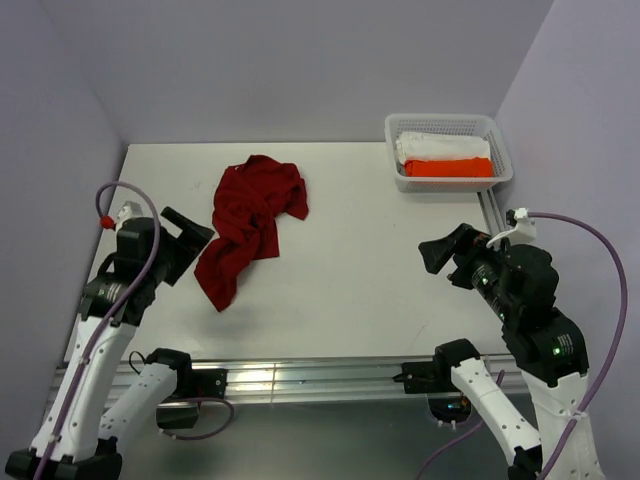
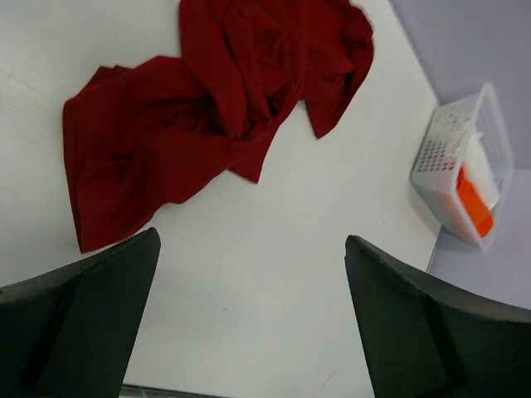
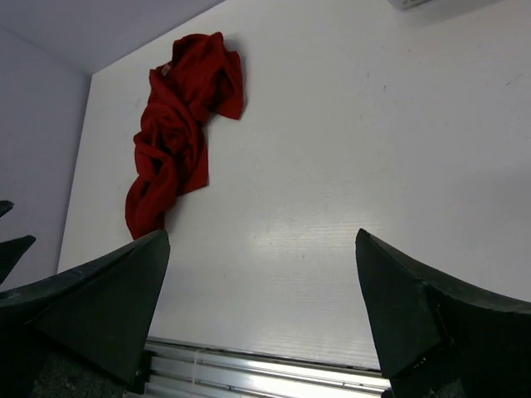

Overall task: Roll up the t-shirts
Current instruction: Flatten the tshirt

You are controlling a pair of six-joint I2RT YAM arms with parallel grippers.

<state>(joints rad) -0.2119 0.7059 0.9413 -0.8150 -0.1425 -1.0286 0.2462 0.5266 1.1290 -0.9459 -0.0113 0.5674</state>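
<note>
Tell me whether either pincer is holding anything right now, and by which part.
Nothing is held. The left pincer and the right pincer are both open and empty; the crumpled red t-shirt lies on the table, apart from both.

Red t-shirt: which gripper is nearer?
Left. The left gripper sits just beside the red t-shirt, apart from it; the right gripper hangs well off on its other side.

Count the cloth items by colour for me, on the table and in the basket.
Dark red t-shirt, crumpled on the table: 1
White cloth bundle, in the basket: 1
Orange cloth bundle, in the same basket: 1
Total: 3
</note>
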